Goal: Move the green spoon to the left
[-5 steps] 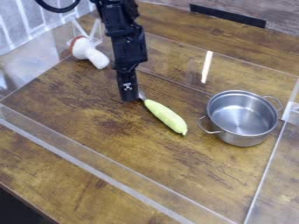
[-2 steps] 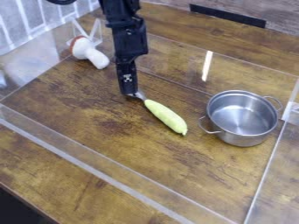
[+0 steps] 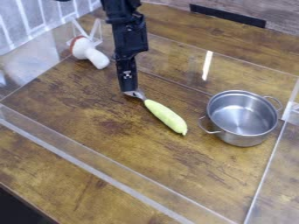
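Found the green spoon [image 3: 166, 117] lying flat on the brown wooden table [image 3: 87, 127], near the middle of the view, between the gripper [image 3: 128, 91] and the silver metal pot [image 3: 242, 119]. Saw it slanted, with the thick yellow-green handle toward the lower right and the small metal end toward the upper left, right at the gripper's tips. Saw the black gripper reaching down from the top of the view, low over the wood, with its jaws closed. Could not quite tell, at so small a size, whether the metal end was pinched between them or only touched.

Noted the pot upright and open to the right of the spoon, just beside the handle but apart from it, with thin wire loops at its sides. Spotted a slim white stick-like piece [image 3: 208, 66] above and left of the pot, roughly upright in the view. Made out a white object with a rounded knob [image 3: 87, 52] at the upper left, left of the gripper and apart from it. Glimpsed a black shape [image 3: 17, 211] cut off at the lower left corner.
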You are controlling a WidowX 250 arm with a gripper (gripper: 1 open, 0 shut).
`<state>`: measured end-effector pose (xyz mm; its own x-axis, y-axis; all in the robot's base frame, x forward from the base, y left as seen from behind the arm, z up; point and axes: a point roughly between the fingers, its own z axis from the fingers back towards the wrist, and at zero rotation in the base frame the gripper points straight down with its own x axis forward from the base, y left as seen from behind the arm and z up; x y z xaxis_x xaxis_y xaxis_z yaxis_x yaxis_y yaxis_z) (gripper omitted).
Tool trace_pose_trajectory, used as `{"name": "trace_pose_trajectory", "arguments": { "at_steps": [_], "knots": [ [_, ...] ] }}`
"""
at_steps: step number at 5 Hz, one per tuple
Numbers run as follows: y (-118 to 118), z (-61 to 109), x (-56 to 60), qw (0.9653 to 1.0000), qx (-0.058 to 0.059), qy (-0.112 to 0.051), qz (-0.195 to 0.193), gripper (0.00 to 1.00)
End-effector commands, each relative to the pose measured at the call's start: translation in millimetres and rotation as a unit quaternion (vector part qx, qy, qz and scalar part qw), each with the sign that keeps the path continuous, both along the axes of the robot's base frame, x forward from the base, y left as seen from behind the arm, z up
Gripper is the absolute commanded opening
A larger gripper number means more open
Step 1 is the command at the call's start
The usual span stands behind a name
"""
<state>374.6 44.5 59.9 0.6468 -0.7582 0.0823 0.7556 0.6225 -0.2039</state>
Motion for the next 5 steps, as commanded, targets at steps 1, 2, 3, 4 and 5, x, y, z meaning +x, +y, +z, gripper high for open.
{"name": "trace_pose_trajectory", "arguments": {
  "at_steps": [1,2,3,4,5],
  "knots": [
    [14.0,21.7,6.6,0.9993,0.005,-0.035,0.010,0.00],
    [14.0,13.3,7.5,0.9995,-0.001,-0.033,0.003,1.00],
    [14.7,9.9,7.9,0.9995,-0.005,-0.031,0.000,0.00],
    [15.5,9.8,8.3,0.9995,-0.005,-0.030,-0.001,0.00],
    [16.2,8.2,8.8,0.9996,-0.007,-0.028,-0.002,0.00]
  ]
}}
